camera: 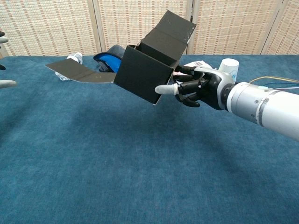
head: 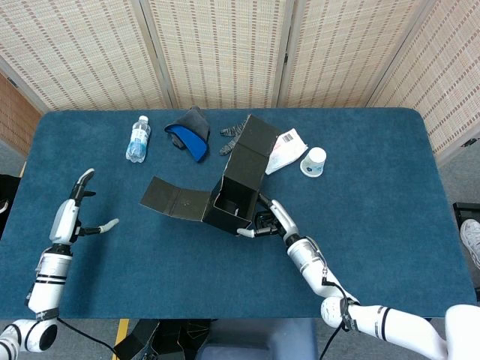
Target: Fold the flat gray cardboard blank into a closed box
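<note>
gripping the box [head: 238, 196] tilted above the table [head: 375, 180], right hand [head: 274, 220].

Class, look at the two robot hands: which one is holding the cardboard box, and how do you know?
The right hand: its fingers grip the gray cardboard box, lifted and tilted. The left hand is spread open, apart from it.

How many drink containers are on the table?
2: a plastic water bottle lying near the far left edge, and a paper cup upside down at far right, beside the white packet.
</note>
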Robot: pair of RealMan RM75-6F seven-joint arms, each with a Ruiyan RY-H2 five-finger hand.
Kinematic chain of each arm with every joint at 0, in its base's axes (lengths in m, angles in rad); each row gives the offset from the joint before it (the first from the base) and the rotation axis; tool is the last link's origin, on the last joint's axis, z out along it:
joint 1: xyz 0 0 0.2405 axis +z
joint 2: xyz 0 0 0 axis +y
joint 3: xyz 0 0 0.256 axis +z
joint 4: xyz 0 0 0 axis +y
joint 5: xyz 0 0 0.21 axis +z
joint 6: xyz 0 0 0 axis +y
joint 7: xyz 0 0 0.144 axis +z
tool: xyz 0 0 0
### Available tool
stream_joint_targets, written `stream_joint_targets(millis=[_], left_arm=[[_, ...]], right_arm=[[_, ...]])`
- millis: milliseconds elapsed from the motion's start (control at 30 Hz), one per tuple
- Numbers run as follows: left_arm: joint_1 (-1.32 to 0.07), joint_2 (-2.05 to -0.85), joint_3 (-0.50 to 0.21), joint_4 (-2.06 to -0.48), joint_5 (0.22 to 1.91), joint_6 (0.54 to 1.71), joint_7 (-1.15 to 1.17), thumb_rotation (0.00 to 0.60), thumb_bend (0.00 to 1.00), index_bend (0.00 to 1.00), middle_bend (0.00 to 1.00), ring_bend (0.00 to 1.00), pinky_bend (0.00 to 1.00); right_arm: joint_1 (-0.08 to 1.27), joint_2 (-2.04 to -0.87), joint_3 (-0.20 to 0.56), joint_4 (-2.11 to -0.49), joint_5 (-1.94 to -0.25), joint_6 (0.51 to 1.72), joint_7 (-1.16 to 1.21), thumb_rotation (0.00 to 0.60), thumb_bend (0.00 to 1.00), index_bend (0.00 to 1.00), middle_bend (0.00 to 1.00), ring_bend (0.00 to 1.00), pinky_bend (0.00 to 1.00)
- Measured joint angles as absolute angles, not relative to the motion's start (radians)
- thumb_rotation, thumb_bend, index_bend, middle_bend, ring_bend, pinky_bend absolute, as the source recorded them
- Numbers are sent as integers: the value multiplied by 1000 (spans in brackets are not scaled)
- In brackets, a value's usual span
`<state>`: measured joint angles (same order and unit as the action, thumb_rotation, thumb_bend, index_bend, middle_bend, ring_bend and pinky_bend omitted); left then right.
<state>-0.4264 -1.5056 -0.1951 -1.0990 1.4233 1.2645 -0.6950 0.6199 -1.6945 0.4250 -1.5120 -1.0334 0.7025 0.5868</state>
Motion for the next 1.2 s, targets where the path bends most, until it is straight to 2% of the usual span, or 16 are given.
stream_joint_targets(millis=[200,433,867,1200], left_arm=[[-482,-1577,-200,-1050,1459,1280,-663,600,95,0,0,0,246],[-528,-1635,-219,-1033,1486,1321,-670,600,95,0,0,0,246],[-542,-1655,-209,-1066,1503,1356,-715,600,95,0,0,0,242],[-550,-1662,-203,-1067,1517,1378,-722,600,95,0,0,0,241]], right_arm=[[591,-1672,437,-1524,-1116,636,782,600,347,382,389,745,915],[589,-1677,423,-1491,-1232,613,902,600,347,383,389,745,915],[624,-1693,388,-1454,-1268,639,943,600,347,391,391,745,915],[654,-1701,364,-1444,-1259,651,879,600,347,394,392,745,915]])
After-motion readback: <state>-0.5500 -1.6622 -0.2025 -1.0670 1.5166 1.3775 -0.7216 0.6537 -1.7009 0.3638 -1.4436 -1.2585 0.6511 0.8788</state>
